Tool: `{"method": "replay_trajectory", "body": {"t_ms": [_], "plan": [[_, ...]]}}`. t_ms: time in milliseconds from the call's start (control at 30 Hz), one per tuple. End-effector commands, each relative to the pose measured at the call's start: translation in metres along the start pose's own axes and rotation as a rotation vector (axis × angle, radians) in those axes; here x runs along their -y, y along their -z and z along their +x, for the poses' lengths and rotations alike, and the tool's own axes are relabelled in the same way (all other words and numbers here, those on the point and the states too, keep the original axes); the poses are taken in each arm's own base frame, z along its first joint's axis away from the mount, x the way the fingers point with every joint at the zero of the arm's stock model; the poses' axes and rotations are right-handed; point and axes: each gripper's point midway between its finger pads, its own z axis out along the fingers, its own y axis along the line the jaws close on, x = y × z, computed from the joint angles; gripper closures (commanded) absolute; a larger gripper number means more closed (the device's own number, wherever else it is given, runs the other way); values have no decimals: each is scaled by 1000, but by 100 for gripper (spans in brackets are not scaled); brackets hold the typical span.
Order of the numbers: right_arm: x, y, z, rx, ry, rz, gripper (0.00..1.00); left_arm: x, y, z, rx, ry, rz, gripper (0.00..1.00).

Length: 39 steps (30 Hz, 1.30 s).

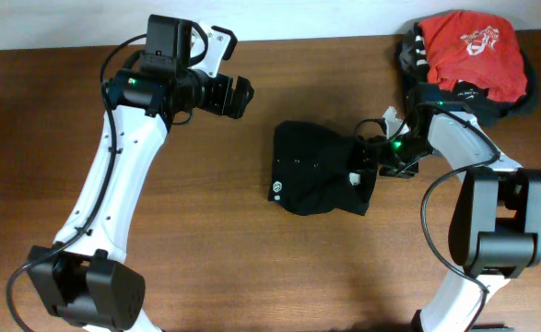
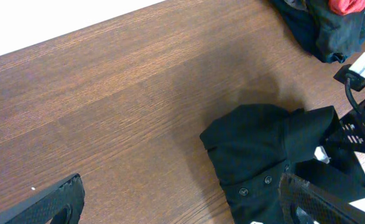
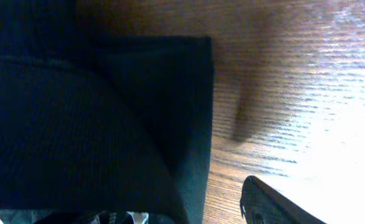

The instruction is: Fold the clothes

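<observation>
Currently, the soft black fabric garment [image 1: 316,171] is lying as a compact, roughly squared bundle at the centre of the frame on the brown wooden tabletop [image 1: 205,240].

The right gripper [image 1: 370,168] is sitting at the bundle's right edge, touching the cloth. In the right wrist view dark fabric is filling the left half and only one finger [image 3: 269,202] is showing. Its jaws are still apart and closing on the cloth.

The left gripper [image 1: 241,96] is hovering up and to the left of centre, well apart from the garment. Its fingers are spread wide and are holding nothing.

Assessment: the fold is looking far along, and the step in hand is most likely the grasping of the bundle by the right edge. The next move is calling for a grasp on that side and a carry to the pile at the upper right without opening the layers beneath.

Markings: a small white hexagon logo [image 1: 276,192] is showing near the bundle's lower left corner, and no wordmark is legible. A white tag [image 2: 321,154] is showing among the folds in the left wrist view, its text unreadable. In the upper right a red t-shirt with white print [image 1: 473,51] is resting on dark folded garments [image 1: 521,100]; its print cannot be read.
</observation>
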Motion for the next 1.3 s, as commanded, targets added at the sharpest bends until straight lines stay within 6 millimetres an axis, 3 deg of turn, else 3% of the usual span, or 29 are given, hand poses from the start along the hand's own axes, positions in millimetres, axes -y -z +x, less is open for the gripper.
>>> {"method": "replay_trajectory", "body": {"t_ms": [0, 367, 467, 567, 700, 733, 833, 1000, 1133, 1200, 1267], "plan": [[-4, -8, -4, -8, 2, -58, 36, -4, -4, 5, -19, 9, -7, 1], [2, -37, -1, -57, -34, -93, 56, -3, -3, 9, -36, 14, -6, 1], [-1, -49, 0, -65, -50, -148, 68, -3, -3, 9, -36, 14, -6, 1], [-11, -53, -3, -41, -37, -228, 96, -3, -3, 10, -36, 14, -7, 1], [-30, -39, -16, 8, -8, -313, 96, -11, -3, 10, -42, 14, -55, 1], [-34, -32, -20, 22, 1, -328, 96, -11, -3, 10, -42, 14, -55, 1], [-68, 15, -35, 112, 41, -424, 96, -12, -3, 10, -38, 13, -56, 1], [-98, 83, -53, 262, 45, -439, 96, -12, -3, 10, -38, 13, -55, 1], [-118, 152, -74, 466, 21, -415, 96, -12, -3, 10, -38, 13, -55, 1], [-131, 198, -89, 618, 16, -421, 96, -12, -4, 9, -37, 12, -56, 1], [-136, 221, -100, 707, 7, -422, 96, -12, -4, 9, -38, 12, -56, 1]]}}
